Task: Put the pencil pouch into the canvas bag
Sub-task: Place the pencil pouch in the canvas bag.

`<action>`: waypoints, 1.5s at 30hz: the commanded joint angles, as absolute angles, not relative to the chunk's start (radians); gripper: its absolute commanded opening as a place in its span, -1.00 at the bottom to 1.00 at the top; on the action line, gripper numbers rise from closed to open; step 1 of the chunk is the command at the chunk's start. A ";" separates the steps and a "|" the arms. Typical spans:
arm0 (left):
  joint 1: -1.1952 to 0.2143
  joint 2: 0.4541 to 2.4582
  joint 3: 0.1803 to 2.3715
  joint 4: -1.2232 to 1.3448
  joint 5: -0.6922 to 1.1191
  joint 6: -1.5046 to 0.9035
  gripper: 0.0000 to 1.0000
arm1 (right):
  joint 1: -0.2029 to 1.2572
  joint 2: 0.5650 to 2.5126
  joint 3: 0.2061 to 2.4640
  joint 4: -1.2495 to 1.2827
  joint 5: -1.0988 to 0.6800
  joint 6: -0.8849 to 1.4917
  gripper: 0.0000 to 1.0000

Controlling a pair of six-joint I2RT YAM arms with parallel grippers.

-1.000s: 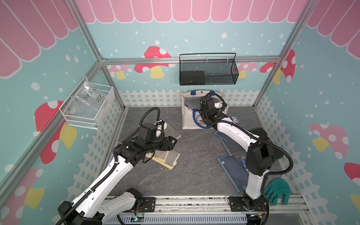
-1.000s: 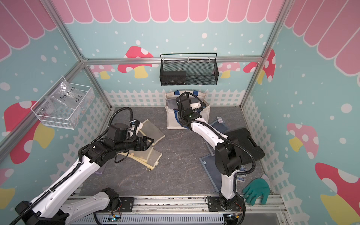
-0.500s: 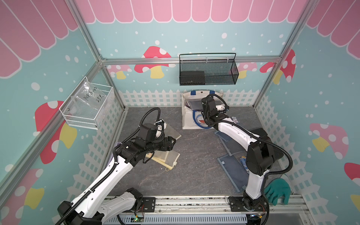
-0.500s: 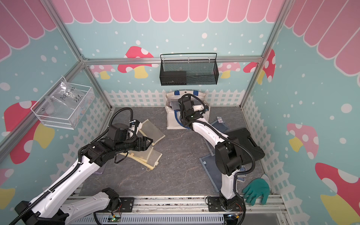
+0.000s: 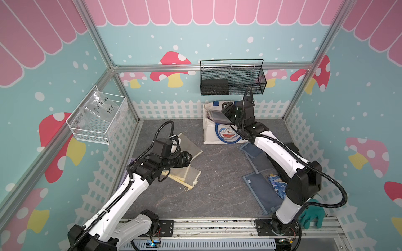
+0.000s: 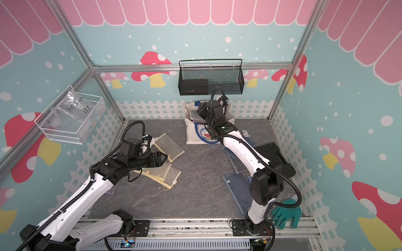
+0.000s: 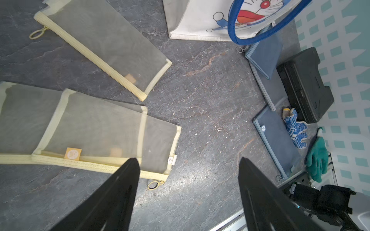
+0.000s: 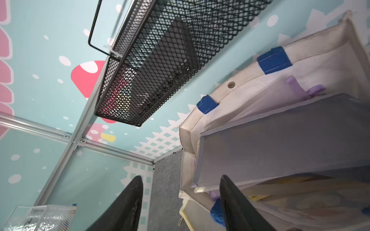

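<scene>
- My left gripper (image 7: 188, 166) hovers, black fingers spread, above flat yellow-trimmed mesh pouches (image 7: 104, 128).
- My right gripper (image 8: 180, 180) is parted and empty at the canvas bag (image 5: 212, 134) mouth.
- A grey mesh pencil pouch (image 8: 280, 140) sits slanted inside that boxy cream bag.

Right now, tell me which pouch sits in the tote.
The grey mesh pouch, sticking out of the canvas bag at the right gripper; the others lie flat on the floor.

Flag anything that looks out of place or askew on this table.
The grey pencil pouch sticks out of the canvas bag, slanted across its mouth. Two gloves lie near the blue pouches.
</scene>
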State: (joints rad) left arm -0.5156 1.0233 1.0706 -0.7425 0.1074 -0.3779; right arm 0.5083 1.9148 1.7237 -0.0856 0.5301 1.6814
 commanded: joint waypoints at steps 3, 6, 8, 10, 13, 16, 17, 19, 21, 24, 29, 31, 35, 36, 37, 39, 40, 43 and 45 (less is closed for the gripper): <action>-0.503 0.993 1.044 -0.730 0.097 -0.364 0.60 | 0.511 1.908 1.744 -0.083 0.459 1.525 0.39; -0.494 0.993 1.039 -0.732 0.104 -0.369 0.60 | 0.515 1.858 1.738 -0.083 0.420 1.446 0.39; -0.474 1.002 1.034 -0.736 0.125 -0.379 0.60 | 0.517 1.837 1.732 -0.094 0.387 1.389 0.40; -0.451 1.009 1.023 -0.736 0.148 -0.391 0.59 | 0.518 1.816 1.718 -0.104 0.349 1.346 0.44; -0.429 1.008 1.002 -0.714 0.169 -0.397 0.59 | 0.519 1.779 1.668 -0.096 0.277 1.289 0.45; -0.419 1.022 1.007 -0.705 0.169 -0.404 0.58 | 0.520 1.729 1.629 -0.085 0.223 1.181 0.40; -0.418 1.028 1.012 -0.703 0.166 -0.407 0.58 | 0.520 1.716 1.628 -0.094 0.209 1.137 0.37; -0.417 1.041 1.015 -0.692 0.156 -0.417 0.58 | 0.515 1.704 1.633 -0.098 0.180 1.028 0.34; -0.417 1.057 1.020 -0.686 0.145 -0.435 0.57 | 0.494 1.715 1.651 -0.122 0.130 0.950 0.28; -0.417 1.085 1.044 -0.694 0.137 -0.473 0.57 | 0.454 1.764 1.680 -0.135 0.015 0.865 0.24; -0.415 1.132 1.062 -0.719 0.119 -0.556 0.56 | 0.414 1.863 1.722 -0.182 -0.095 0.768 0.23; -0.415 1.155 1.065 -0.736 0.120 -0.592 0.56 | 0.394 1.883 1.709 -0.154 -0.131 0.759 0.22; -0.414 1.174 1.048 -0.744 0.119 -0.668 0.56 | 0.356 1.953 1.731 -0.141 -0.212 0.737 0.21; -0.415 1.178 1.045 -0.748 0.117 -0.682 0.56 | 0.351 1.964 1.737 -0.142 -0.224 0.730 0.20; -0.415 1.182 1.038 -0.753 0.113 -0.695 0.56 | 0.348 1.973 1.745 -0.143 -0.233 0.718 0.20; -0.415 1.185 1.024 -0.761 0.100 -0.719 0.56 | 0.347 1.976 1.764 -0.152 -0.233 0.684 0.21; -0.416 1.187 1.015 -0.761 0.101 -0.729 0.56 | 0.347 1.980 1.784 -0.164 -0.233 0.662 0.23; -0.365 1.192 0.993 -0.761 0.114 -0.741 0.58 | 0.347 1.993 1.878 -0.235 -0.229 0.579 0.29; -0.329 1.193 0.980 -0.763 0.130 -0.742 0.62 | 0.350 1.993 1.939 -0.290 -0.216 0.522 0.34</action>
